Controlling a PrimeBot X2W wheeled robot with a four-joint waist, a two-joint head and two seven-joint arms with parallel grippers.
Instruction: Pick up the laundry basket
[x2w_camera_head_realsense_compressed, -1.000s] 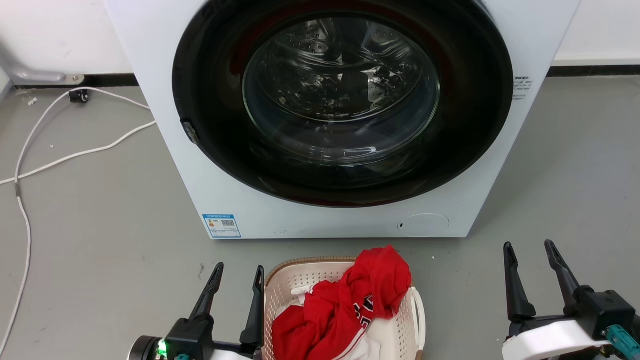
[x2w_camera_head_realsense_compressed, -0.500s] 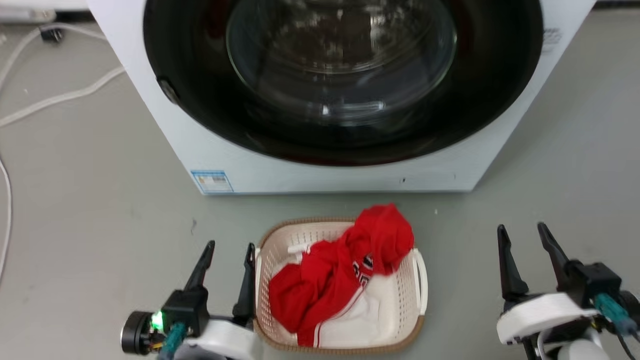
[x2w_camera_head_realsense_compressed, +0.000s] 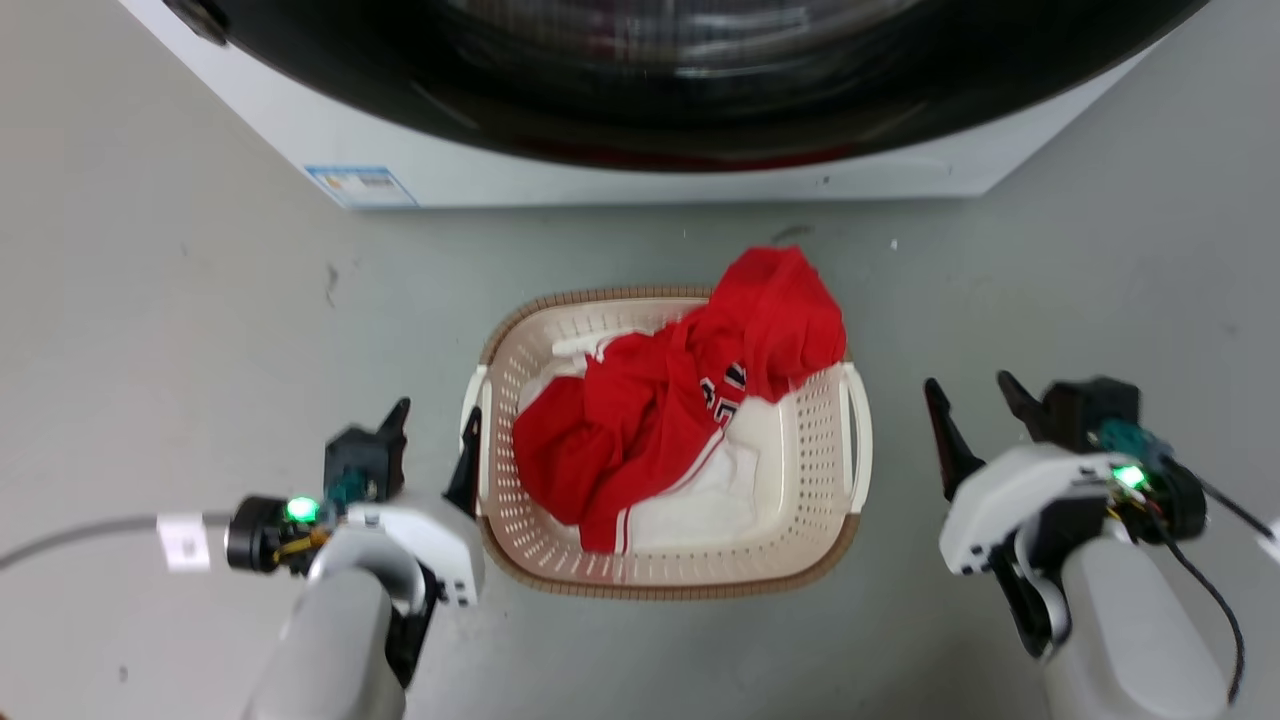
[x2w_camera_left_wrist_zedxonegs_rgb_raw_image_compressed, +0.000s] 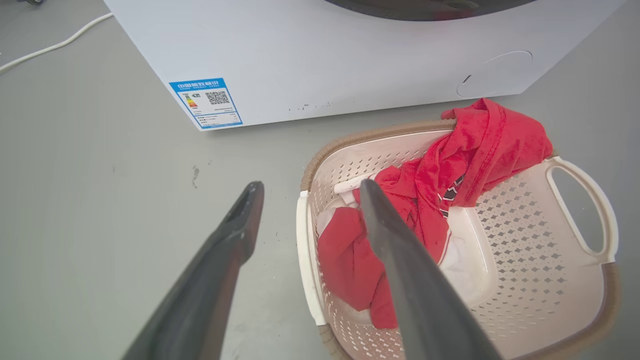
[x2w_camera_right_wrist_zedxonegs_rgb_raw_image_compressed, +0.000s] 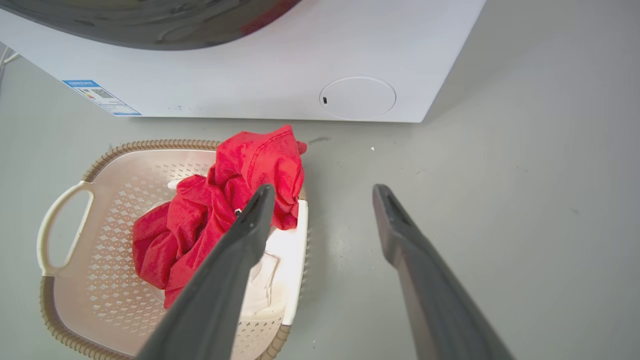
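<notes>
The laundry basket (x2w_camera_head_realsense_compressed: 812, 452), cream and perforated with a brown woven-look rim, stands on the grey floor in front of the washing machine. A red garment (x2w_camera_head_realsense_compressed: 680, 400) and a white one (x2w_camera_head_realsense_compressed: 705, 512) lie in it. My left gripper (x2w_camera_head_realsense_compressed: 436, 412) is open just beside the basket's left loop handle (x2w_camera_head_realsense_compressed: 482, 430), and its inner finger (x2w_camera_left_wrist_zedxonegs_rgb_raw_image_compressed: 400, 260) shows over the basket's inside in the left wrist view. My right gripper (x2w_camera_head_realsense_compressed: 968, 385) is open, apart from the right handle (x2w_camera_head_realsense_compressed: 860, 430). In the right wrist view its fingers (x2w_camera_right_wrist_zedxonegs_rgb_raw_image_compressed: 235, 260) hang beside the near handle (x2w_camera_right_wrist_zedxonegs_rgb_raw_image_compressed: 297, 250).
The white washing machine (x2w_camera_head_realsense_compressed: 640, 175), with its dark round door, stands close behind the basket. An energy label (x2w_camera_left_wrist_zedxonegs_rgb_raw_image_compressed: 206, 100) is at its lower left corner. A white cable (x2w_camera_left_wrist_zedxonegs_rgb_raw_image_compressed: 50, 45) lies on the floor at the far left. Grey floor surrounds the basket.
The head camera has tilted down, so the whole picture has shifted and the full basket now shows. My right gripper has come closer to the basket's right side; the left stays beside the left handle.
</notes>
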